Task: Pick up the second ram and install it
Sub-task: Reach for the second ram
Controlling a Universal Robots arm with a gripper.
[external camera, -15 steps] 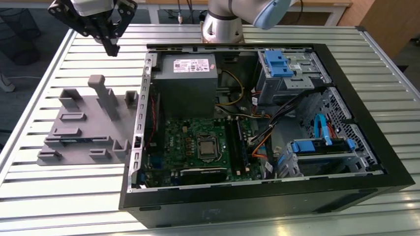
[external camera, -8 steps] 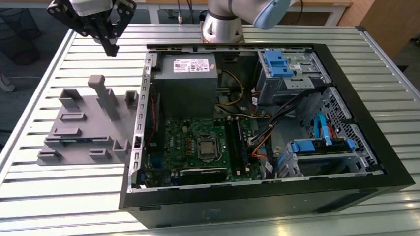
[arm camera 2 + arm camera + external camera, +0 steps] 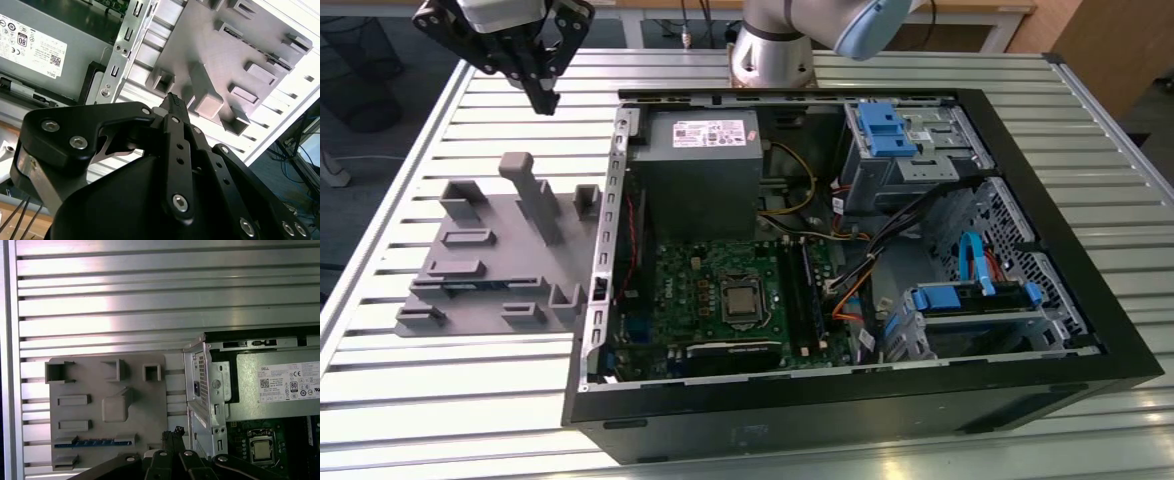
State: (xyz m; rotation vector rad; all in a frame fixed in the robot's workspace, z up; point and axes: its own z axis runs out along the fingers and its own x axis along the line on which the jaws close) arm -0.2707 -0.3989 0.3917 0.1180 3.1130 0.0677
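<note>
Ram (image 3: 95, 442) sits in tray (image 3: 90, 382) slot; gripper (image 3: 172, 432) hovers by tray, fingers together, empty. Approach step; grasp needs them parted.

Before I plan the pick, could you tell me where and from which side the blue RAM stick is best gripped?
Take the ram mid-length on its top edge, pinching its thin faces, coming straight down: it seems to stand on edge in the grey fixture, whose blocks cover both ends.

Ribbed aluminium table (image 3: 440, 400) under bright light, wooden furniture (image 3: 1107, 45) and grey floor (image 3: 367, 145) behind.
</note>
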